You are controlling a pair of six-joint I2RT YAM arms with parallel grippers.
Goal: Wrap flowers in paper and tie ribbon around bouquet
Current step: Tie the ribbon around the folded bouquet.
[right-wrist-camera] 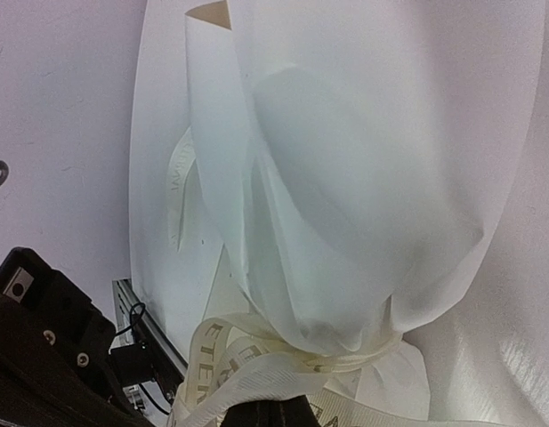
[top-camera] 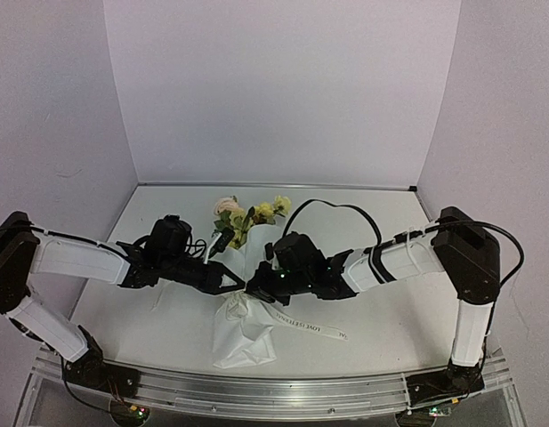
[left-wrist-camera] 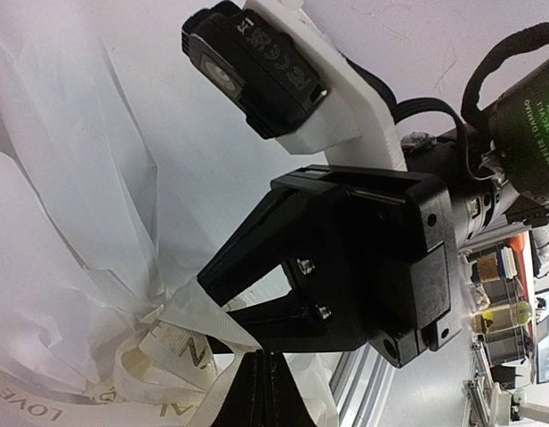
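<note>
Clearly the step in hand is cinching the tie. The bouquet (top-camera: 243, 307) lies on the tabletop (top-camera: 372, 320), its flowers (top-camera: 247, 216) pointing to the far wall and the paper (top-camera: 243, 340) flaring toward the near edge. The ribbon (top-camera: 310, 326) already circles the pinched waist of the cone, and one printed tail trails off to the right.

The left claw (top-camera: 231, 283) and right claw (top-camera: 259, 283) meet tip to tip at that waist. Both are closed, and in the wrist views each seems to pinch a strand of ribbon (right-wrist-camera: 247, 365) just beside the gathered paper (right-wrist-camera: 363, 178).

To do this well, I judge the pull should run straight apart and level with the tabletop, with even tension on both sides, so the loop tightens without dragging the cone sideways. The sheet is thin and soft, so a sharp tug could tear it or slide the band off the narrow part. Neither claw should open until the crossing sits snug. Whether a real knot has formed yet I cannot tell, because the strands overlap right at the fingertips.
</note>
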